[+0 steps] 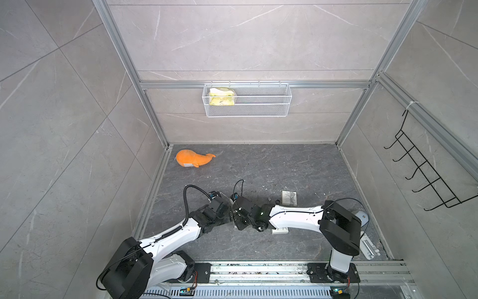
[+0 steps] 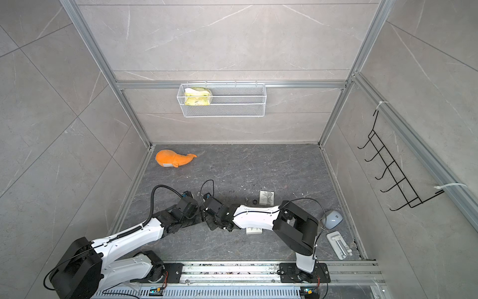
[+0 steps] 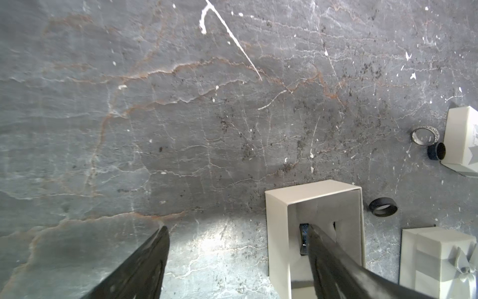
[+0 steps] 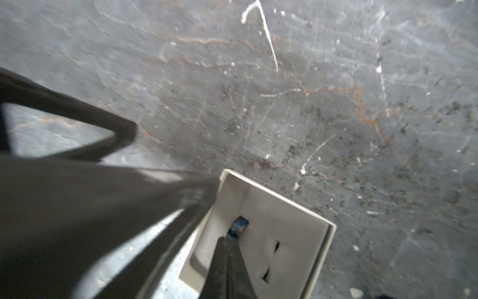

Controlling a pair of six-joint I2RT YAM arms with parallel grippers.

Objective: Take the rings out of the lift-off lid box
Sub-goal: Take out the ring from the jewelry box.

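right hand (image 4: 229, 239) is pinched shut, empty, just above the dark ring (image 4: 239, 225) standing in the foam slot of the open box (image 4: 282, 204); left hand (image 3: 238, 229) is spread, one finger by the box wall. open and grip the ring, then pull straight up along the slot, slow, and brace the box with the left so it doesn't lift too; two black rings (image 3: 382, 207) lie out on the table (image 3: 181, 129).

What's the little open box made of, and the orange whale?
The open box looks like matte white cardboard: thin, flat, sharply folded walls. Its lining seems to be soft grey foam, cut by slits. The orange whale looks like plush fabric, rounded and matte, though distant.
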